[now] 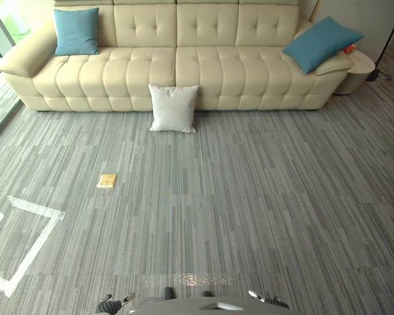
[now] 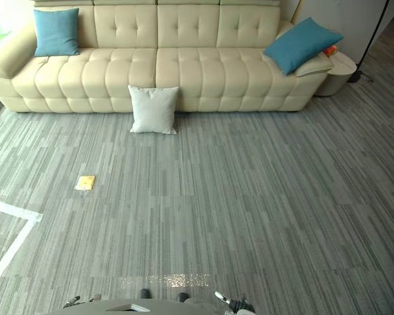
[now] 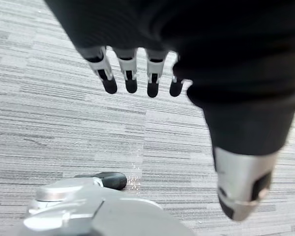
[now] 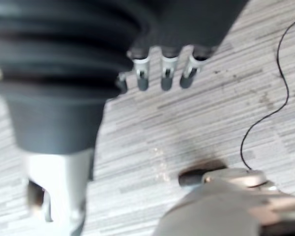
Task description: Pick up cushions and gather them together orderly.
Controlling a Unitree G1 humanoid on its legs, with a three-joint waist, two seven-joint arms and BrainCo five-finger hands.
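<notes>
A: Left eye view: where to look for the cushions?
B: Note white cushion (image 1: 174, 108) far ahead, slightly left of centre, upright on the floor (image 1: 249, 210), leaning on the front of the sofa (image 1: 217, 72). Note left blue cushion (image 1: 77, 31) on the far-left seat against the backrest, and right blue cushion (image 1: 322, 42) tilted over the far-right armrest. Well apart from one another.
A: Right eye view: anything to add?
B: Same layout. See small yellow object (image 2: 85, 182) flat on the floor, nearer than and left of the white cushion.
A: Left wrist view: state of the hand?
B: Find left hand (image 3: 130, 76) with fingers straight and apart, clasping nothing, above the floor.
A: Right wrist view?
B: Find right hand (image 4: 164, 73) likewise straight-fingered, carrying nothing.
A: Bearing for the coming move?
B: Straight ahead and far, well beyond either hand. Judged marginally nearer the left hand. No marked long axis: square face, roughly parallel to the sofa front.
</notes>
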